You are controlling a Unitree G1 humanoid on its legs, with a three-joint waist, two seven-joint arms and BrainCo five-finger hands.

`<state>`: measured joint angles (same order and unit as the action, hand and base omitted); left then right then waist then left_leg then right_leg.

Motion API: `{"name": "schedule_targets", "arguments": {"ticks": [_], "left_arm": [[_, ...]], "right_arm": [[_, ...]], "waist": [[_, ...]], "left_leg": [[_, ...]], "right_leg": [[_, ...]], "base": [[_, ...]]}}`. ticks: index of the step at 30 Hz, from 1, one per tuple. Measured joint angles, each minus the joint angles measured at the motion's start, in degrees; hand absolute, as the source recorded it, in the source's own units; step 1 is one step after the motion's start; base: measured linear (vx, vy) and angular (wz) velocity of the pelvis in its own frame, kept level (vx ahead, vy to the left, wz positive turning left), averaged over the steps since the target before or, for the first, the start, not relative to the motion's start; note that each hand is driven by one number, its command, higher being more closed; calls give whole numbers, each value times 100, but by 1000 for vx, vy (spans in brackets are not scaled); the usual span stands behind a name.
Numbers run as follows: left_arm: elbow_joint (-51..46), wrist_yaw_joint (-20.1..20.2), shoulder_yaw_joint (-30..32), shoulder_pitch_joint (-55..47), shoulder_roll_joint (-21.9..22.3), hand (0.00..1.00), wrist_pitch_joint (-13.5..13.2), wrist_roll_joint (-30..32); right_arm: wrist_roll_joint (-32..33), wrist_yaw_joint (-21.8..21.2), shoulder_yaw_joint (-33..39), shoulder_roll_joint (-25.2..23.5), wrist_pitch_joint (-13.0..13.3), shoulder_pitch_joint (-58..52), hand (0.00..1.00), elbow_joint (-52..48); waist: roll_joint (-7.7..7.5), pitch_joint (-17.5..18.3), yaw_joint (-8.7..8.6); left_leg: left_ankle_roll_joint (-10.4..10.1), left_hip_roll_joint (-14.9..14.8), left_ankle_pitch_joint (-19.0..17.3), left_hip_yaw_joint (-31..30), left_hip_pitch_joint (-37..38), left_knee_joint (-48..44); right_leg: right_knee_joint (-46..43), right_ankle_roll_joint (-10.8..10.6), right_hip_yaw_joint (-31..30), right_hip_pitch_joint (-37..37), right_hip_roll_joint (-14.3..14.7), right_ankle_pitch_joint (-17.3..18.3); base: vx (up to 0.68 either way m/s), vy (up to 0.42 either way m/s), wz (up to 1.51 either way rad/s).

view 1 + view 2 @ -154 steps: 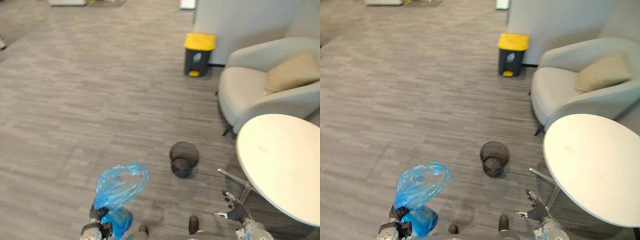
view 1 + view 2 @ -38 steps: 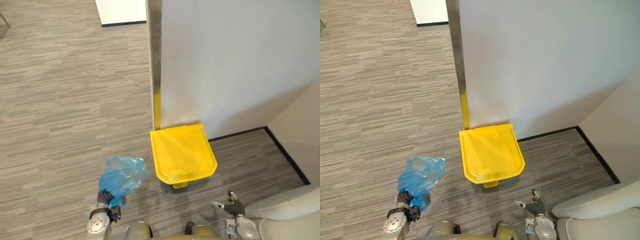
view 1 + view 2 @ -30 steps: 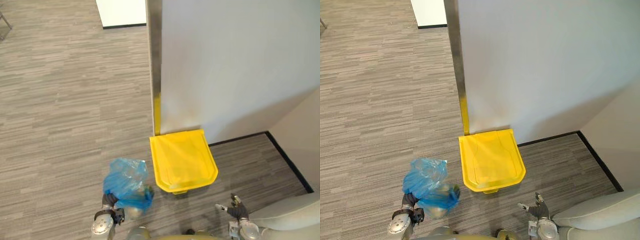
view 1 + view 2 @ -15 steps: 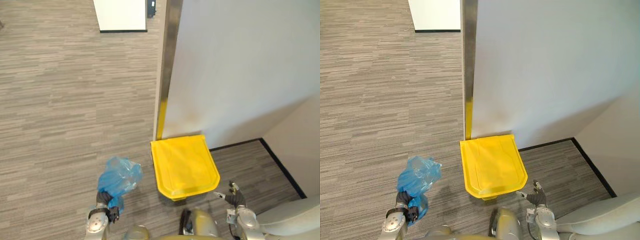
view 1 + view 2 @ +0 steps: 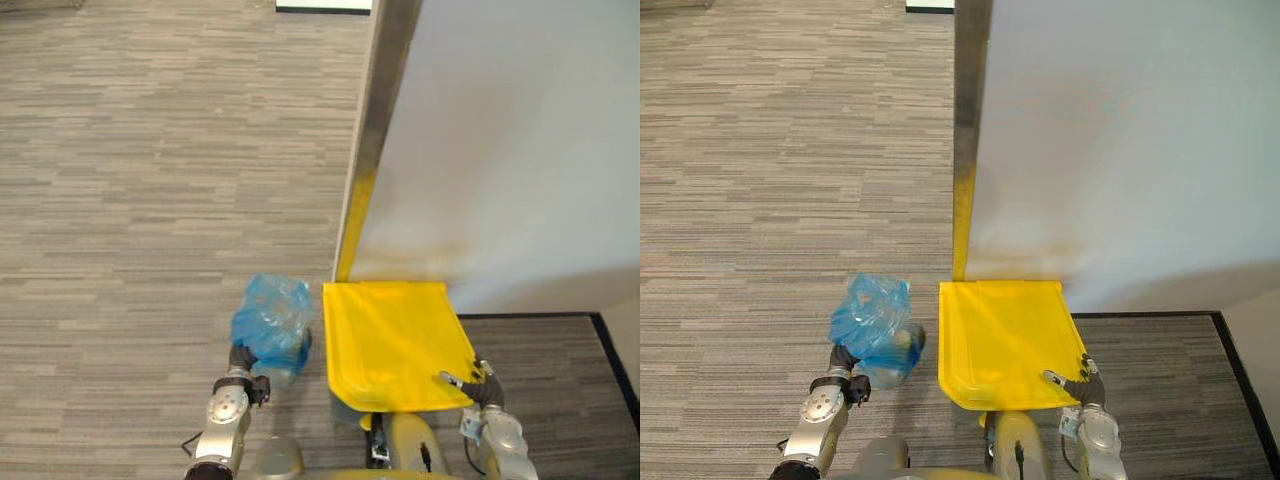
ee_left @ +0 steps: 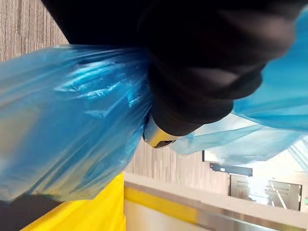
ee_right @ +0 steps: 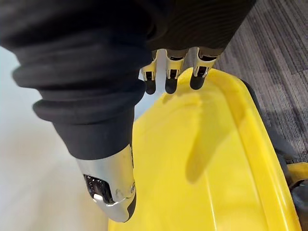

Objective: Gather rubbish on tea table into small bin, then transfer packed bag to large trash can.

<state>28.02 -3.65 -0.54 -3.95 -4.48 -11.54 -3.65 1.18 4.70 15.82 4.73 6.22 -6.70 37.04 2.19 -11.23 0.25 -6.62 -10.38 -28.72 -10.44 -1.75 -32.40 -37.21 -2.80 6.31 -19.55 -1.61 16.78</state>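
Note:
The blue plastic bag (image 5: 272, 320) bulges with rubbish and hangs down from my left hand (image 5: 241, 358), which is shut on its gathered neck just left of the large trash can. The can's yellow lid (image 5: 395, 340) is closed and stands against the wall. In the left wrist view the bag (image 6: 62, 125) wraps around the hand's dark cover, with the lid (image 6: 91, 214) just beyond. My right hand (image 5: 1077, 381) is open at the lid's near right corner; in its wrist view the fingers (image 7: 168, 77) stretch straight above the lid (image 7: 202, 173).
A grey wall (image 5: 520, 150) with a metal corner strip (image 5: 375, 150) rises directly behind the can. Grey carpet floor (image 5: 130, 200) spreads out to the left. A black skirting line (image 5: 545, 316) runs along the wall's base on the right.
The camera has turned and the can sits closer below me. The bag now hangs right beside the lid's left edge, and my right hand has come over the lid's near right corner.

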Motion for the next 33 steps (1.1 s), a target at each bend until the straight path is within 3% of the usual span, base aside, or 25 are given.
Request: {"name": "schedule_targets", "arguments": {"ticks": [5,12,13,15,16,17,18,19,21,24,25,26,27,29,32,33], "left_arm": [[269,-8,5,-42,-70,100,0,0],[307,-17,44,-372,-110,100,1,-3],[302,-30,90,-389,-129,100,0,-11],[295,-46,155,-408,-174,100,-1,-12],[263,-53,265,-457,-211,100,-2,-19],[233,-64,308,-499,-214,100,-1,-20],[171,-71,394,-611,-143,100,-10,-26],[147,-105,493,-681,-149,100,0,-31],[74,-143,511,-762,-164,100,3,-45],[-48,-136,522,-958,-143,100,8,-44],[-130,-134,533,-1013,-145,100,6,-43],[-146,-135,610,-1007,-70,100,32,-50],[-147,-121,582,-1007,30,100,45,-53],[-193,-117,563,-996,163,100,41,-90],[-315,-124,473,-883,219,100,43,-216],[-408,-125,471,-848,193,100,40,-237]], "right_arm": [[102,3,2,6,18,-54,0,271],[99,7,-24,5,86,-87,0,268],[95,7,-79,7,96,-86,0,239],[86,9,-159,-2,98,-45,0,219],[41,7,-297,0,106,-40,0,185],[39,4,-335,4,111,-34,0,180],[28,0,-349,-10,107,-11,0,160],[26,0,-371,-45,101,-96,0,22],[11,-3,-381,-56,102,-298,0,-53],[-103,-16,-514,-41,110,-454,0,-160],[-148,-66,-531,-43,121,-503,0,-195],[-170,-88,-514,26,116,-459,0,-193],[-175,-87,-503,54,120,-436,0,-205],[-174,-51,-520,191,127,-369,0,-207],[-157,31,-502,354,131,-257,0,-196],[-154,36,-497,347,137,-248,0,-205]], "waist": [[89,272,-32],[-3,313,-29],[-76,269,74],[-160,217,108],[-316,184,175],[-350,180,212],[-226,167,274],[-318,156,362],[-456,210,374],[-601,328,380],[-674,386,398],[-679,443,456],[-612,488,523],[-517,507,528],[-318,422,456],[-364,410,360]], "left_leg": [[-136,-144,129,-45,-101,168],[-259,-136,352,1,-42,296],[-257,-76,352,168,0,357],[-223,23,364,348,-70,331],[-93,181,442,512,-141,255],[-12,197,491,590,-195,220],[67,41,639,802,-295,284],[130,69,774,948,-299,404],[115,134,925,927,-337,591],[82,183,1305,916,-577,873],[-10,210,1433,899,-757,900],[-67,200,1731,875,-984,1024],[45,154,2019,921,-1079,1178],[48,88,2500,957,-1348,1476],[-271,9,3266,891,-1671,1955],[-276,34,3475,939,-1624,2203]], "right_leg": [[139,143,26,-63,119,-123],[260,277,-133,56,136,-570],[344,213,-237,54,84,-669],[504,132,-300,35,-21,-900],[692,35,-419,-8,-107,-1128],[890,-16,-501,-1,-103,-1250],[1051,-76,-483,28,-54,-1500],[-50,28,-410,-110,-178,-1064],[-1028,-68,-348,106,-301,-686],[-1724,-269,-380,689,-552,-388],[-1398,-469,-476,865,-597,-90],[-829,-481,-460,910,-429,192],[-399,-394,-465,886,-342,266],[203,-343,-470,817,-235,294],[777,-6,-160,763,-74,213],[1050,187,-7,810,-189,90]], "base": [[18,-74,8],[-106,-36,13],[-210,18,-13],[-305,47,-19],[-461,79,-33],[-469,71,-65],[-399,40,-72],[-338,26,-62],[-291,-13,-12],[-242,-161,-3],[-238,-269,-3],[-173,-216,-11],[-132,-200,-15],[-102,-148,-2],[-194,-135,46],[-147,-53,48]]}}
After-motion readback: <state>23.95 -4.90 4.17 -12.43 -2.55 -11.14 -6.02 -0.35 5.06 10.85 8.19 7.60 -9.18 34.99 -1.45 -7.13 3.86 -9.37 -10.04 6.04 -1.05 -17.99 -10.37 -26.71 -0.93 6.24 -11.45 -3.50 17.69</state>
